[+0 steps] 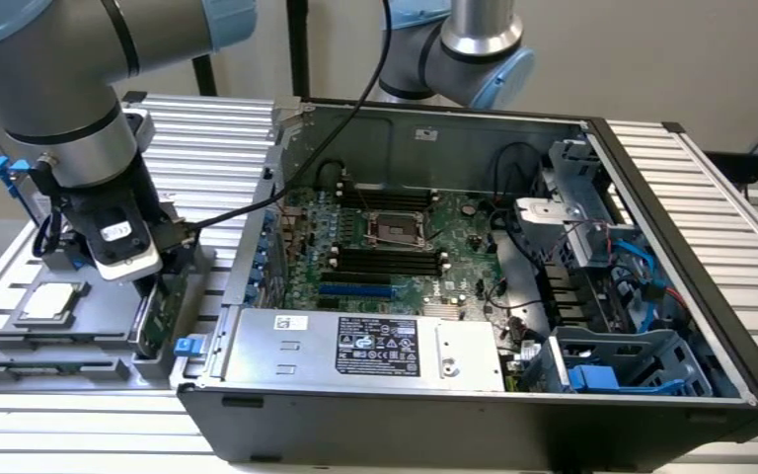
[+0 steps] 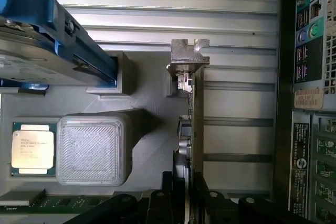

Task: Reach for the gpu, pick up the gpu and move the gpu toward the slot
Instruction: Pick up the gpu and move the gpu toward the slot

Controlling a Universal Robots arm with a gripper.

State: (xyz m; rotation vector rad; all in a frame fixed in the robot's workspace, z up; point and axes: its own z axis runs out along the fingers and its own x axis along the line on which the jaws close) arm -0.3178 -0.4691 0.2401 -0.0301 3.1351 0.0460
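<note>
My gripper (image 2: pixel 188 204) hangs straight over the gpu (image 2: pixel 197 129), so the card lies directly below me, not off to either side. It stands on its long edge, and I meet it edge-on: a thin green line with my gripper set across it, one side on each face. Whether I have clamped it or merely bracket it, I cannot tell.

The card's long axis runs away from me along the grey holder (image 2: pixel 152 145) and ends at the silver bracket (image 2: pixel 188 56), the farthest part of the card from my grasp. So I sit at the end opposite the bracket, and I judge that any lift has to go straight up along the card's own plane.

In the exterior view my gripper (image 1: pixel 142 284) is low over the holder (image 1: pixel 37 373), with the gpu (image 1: pixel 153 321) seated upright in its groove. Beside it on the holder lie the square chip (image 2: pixel 32 149) and, farther off, the hard drive (image 2: pixel 47 51) with blue rails, both apart from the card.

Beyond, to the exterior view's right, is the open computer case (image 1: pixel 485 420). On its motherboard (image 1: pixel 393 247) is a blue slot (image 1: pixel 356 291), well apart from the card, with the case wall between us.
</note>
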